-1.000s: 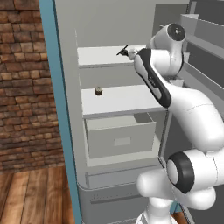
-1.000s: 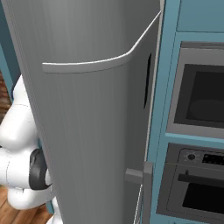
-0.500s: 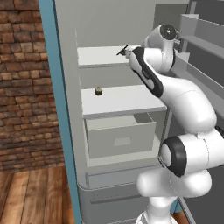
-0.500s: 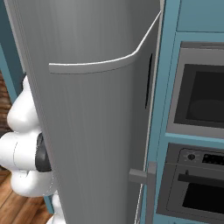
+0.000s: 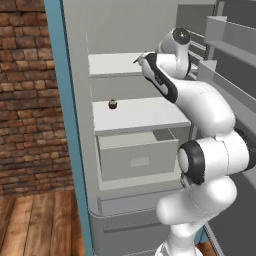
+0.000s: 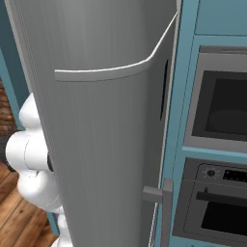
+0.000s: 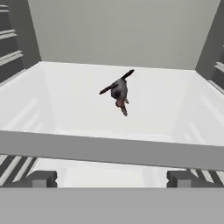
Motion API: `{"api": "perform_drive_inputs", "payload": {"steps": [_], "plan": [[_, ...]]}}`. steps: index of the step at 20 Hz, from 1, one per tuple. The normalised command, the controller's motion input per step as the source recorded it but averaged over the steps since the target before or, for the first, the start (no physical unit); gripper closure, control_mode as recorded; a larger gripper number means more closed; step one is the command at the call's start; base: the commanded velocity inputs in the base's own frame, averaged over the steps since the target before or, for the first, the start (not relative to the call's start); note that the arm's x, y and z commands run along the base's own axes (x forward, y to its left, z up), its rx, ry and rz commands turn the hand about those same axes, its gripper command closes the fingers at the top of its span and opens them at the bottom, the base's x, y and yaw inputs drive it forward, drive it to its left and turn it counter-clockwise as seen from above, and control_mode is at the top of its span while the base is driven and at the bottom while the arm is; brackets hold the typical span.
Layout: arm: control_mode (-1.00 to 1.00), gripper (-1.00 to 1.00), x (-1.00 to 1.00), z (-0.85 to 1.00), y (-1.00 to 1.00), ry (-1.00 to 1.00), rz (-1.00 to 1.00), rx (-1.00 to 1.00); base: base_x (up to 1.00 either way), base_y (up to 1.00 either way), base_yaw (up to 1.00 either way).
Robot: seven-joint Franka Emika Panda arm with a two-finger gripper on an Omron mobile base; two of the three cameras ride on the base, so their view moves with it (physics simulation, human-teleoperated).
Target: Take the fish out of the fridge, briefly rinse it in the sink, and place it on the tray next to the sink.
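Observation:
The fish, small and dark grey with thin black fins, lies in the middle of the fridge's white upper shelf. My gripper hovers in front of the shelf edge, short of the fish, open with nothing between its fingertips. In the left base view my wrist reaches in at the upper shelf, and a thin dark tip of the fish shows just left of it. The fridge stands open. The sink and the tray are out of view.
A small brown cupcake-like thing sits on the middle shelf, above a pale drawer. Grey door racks hang at the right. The open fridge door blocks the right base view, beside a microwave and an oven.
The arm's elbow and lower joints have swung while the hand moved closer to the fish at the upper shelf. The gripper has stayed open and the fish has not moved.

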Motion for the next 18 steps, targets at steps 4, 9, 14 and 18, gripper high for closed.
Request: {"api": "perform_drive_inputs", "payload": {"steps": [4, 9, 14, 18], "plan": [[-1.0, -1.0, 0.57, -0.08, 0.1, 0.06, -0.1, 0.0, 0.0, 0.0, 0.0], [-1.0, -1.0, 0.71, -0.07, 0.0, 0.05, -0.04, 0.0, 0.0, 0.0, 0.0], [-1.0, -1.0, 0.62, -0.11, -0.04, 0.06, 0.0, 0.0, 0.0, 0.0, 0.0], [-1.0, -1.0, 0.48, -0.15, -0.29, 0.05, 0.0, 0.0, 0.0, 0.0, 0.0]]}}
